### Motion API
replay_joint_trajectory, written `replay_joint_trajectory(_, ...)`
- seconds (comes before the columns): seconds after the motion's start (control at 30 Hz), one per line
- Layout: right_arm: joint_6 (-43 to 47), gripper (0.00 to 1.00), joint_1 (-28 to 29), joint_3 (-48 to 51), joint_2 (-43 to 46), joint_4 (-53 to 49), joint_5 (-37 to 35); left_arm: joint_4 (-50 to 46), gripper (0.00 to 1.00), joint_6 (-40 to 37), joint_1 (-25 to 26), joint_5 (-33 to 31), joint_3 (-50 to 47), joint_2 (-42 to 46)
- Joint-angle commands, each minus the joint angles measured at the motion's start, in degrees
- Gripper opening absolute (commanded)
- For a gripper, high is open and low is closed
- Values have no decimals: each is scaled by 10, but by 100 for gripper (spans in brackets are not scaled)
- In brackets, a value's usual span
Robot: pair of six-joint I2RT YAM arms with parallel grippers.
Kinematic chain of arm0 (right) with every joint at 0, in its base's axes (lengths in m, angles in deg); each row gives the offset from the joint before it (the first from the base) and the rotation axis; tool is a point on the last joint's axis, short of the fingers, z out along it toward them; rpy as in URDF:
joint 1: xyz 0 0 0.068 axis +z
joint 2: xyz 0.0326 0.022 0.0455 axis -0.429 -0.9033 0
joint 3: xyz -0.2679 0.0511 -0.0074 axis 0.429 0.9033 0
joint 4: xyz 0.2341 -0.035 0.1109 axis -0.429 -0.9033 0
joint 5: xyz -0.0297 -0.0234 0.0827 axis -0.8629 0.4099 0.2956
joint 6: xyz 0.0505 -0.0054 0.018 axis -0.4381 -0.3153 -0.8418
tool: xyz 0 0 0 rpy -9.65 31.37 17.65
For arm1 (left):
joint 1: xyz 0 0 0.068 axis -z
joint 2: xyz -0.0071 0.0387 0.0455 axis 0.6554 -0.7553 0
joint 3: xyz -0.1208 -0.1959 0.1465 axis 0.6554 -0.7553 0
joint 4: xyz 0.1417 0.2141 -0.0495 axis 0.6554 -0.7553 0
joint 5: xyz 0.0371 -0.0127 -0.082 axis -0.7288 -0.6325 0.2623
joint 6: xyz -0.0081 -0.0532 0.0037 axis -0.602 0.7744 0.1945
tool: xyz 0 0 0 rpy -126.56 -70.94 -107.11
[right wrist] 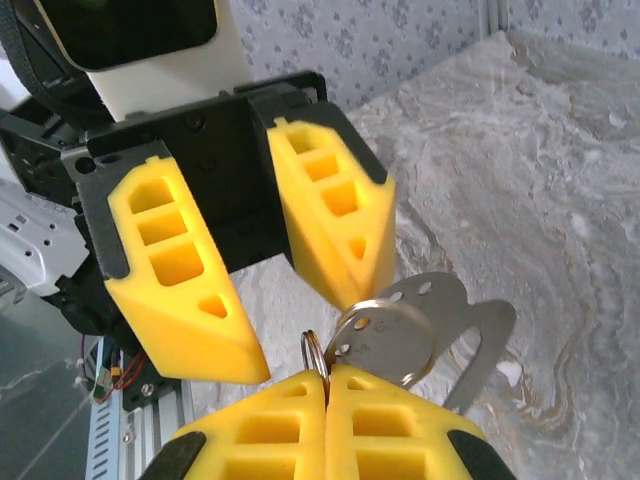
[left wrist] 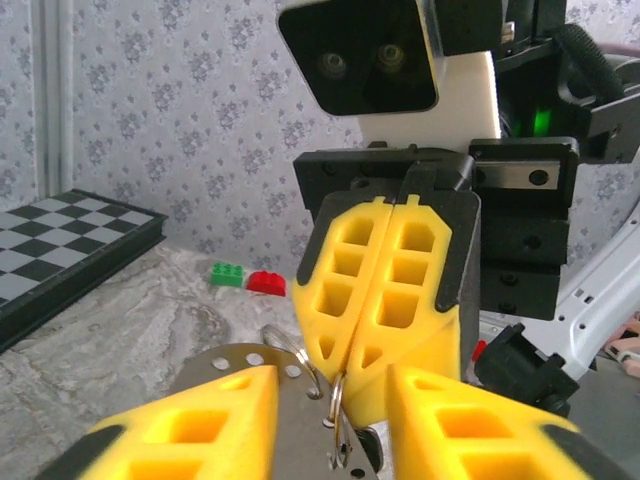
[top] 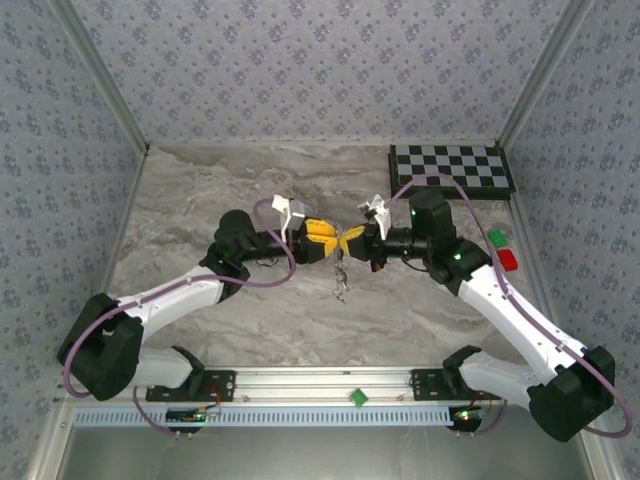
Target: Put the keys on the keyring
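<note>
Okay, right gripper (top: 349,240) clamped on the keyring (right wrist: 312,350), left gripper (top: 332,244) slack.
Top view: I see both grippers tip to tip mid-table, with the keys (top: 341,282) dangling at 6 o'clock off the tips. Left wrist: my left fingers (left wrist: 190,425) stand apart, gripping nothing. The right gripper is clenched at 12 o'clock, the keyring hanging from its tips next to a holed metal plate (left wrist: 240,362). Right wrist: closed fingers grasp the keyring at 6 o'clock, the plate at 3 o'clock of it.
</note>
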Motion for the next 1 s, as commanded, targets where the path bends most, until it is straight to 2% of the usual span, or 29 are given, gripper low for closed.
replay_joint_trajectory(0.0, 47, 0, 4, -51, -11, -98, -29, 17, 37, -8, -17, -3, -7, 23)
replay_joint_trajectory(0.2, 99, 0, 25, -134, -49, -241, -110, 10, 37, -20, -35, 14, -17, 25)
replay_joint_trajectory(0.47, 177, 0, 71, -300, -150, -456, -235, -28, 36, -53, -35, 33, -8, 12)
replay_joint_trajectory(0.73, 223, 0, 114, -384, -203, -528, -294, -52, 36, -71, -31, 43, 2, -2)
replay_joint_trajectory(0.97, 232, 0, 129, -434, -240, -562, -293, -116, 34, -121, -6, 40, 22, -10)
